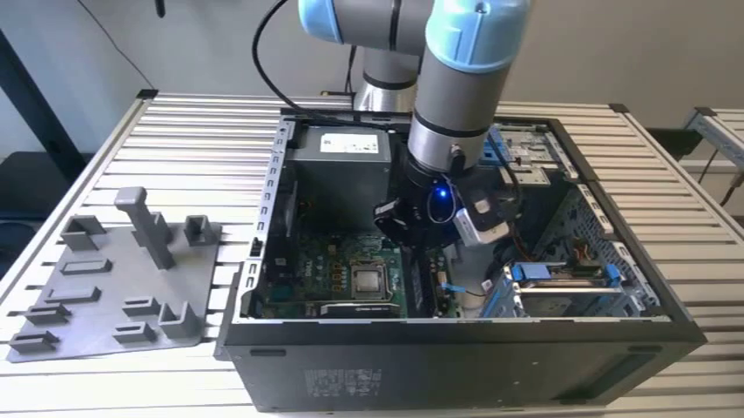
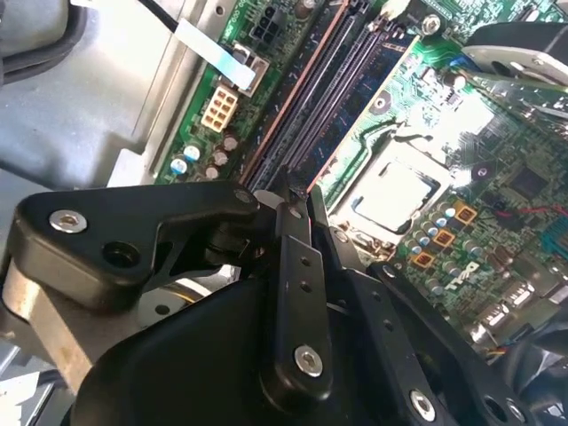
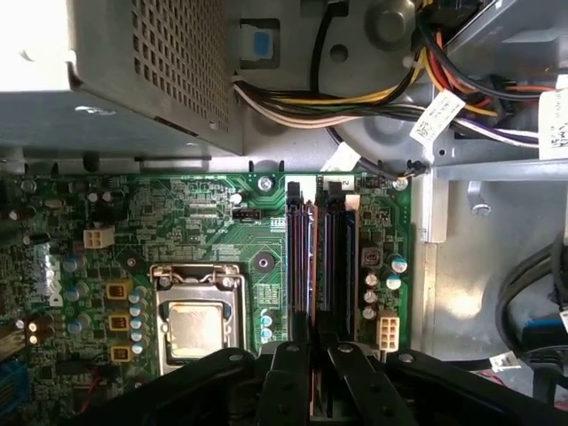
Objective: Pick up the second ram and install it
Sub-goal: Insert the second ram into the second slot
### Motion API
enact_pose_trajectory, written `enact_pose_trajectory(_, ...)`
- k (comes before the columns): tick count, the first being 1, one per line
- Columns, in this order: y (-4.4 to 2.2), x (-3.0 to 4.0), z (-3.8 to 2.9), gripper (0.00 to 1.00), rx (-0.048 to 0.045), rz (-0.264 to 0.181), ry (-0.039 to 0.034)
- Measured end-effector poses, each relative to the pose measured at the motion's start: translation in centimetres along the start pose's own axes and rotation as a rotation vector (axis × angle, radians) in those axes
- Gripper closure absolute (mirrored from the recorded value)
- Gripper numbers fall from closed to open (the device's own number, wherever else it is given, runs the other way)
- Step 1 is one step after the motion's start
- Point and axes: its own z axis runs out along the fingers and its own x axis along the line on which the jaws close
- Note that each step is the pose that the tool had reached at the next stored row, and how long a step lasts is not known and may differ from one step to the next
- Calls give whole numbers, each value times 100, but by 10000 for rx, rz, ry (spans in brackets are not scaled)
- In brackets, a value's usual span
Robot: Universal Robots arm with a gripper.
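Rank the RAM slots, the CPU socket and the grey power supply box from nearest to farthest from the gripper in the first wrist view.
1. RAM slots, running straight out from the gripper.
2. CPU socket, off to one side.
3. Grey power supply box, beyond the board's far edge.

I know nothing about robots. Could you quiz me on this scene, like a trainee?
1. True or false: the pincer is right above the long memory slots.
2. Where is the grey plate with upright posts? A) inside the computer case; B) on the table, to the exterior view's left of the case; C) on the arm.
3. What colour is the small light glowing near the arm's wrist?

Key: 1 true; 2 B; 3 blue.
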Motion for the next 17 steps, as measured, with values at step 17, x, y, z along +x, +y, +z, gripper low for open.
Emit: enact_pose_trajectory(17,3,5,17,86,41,-1,33)
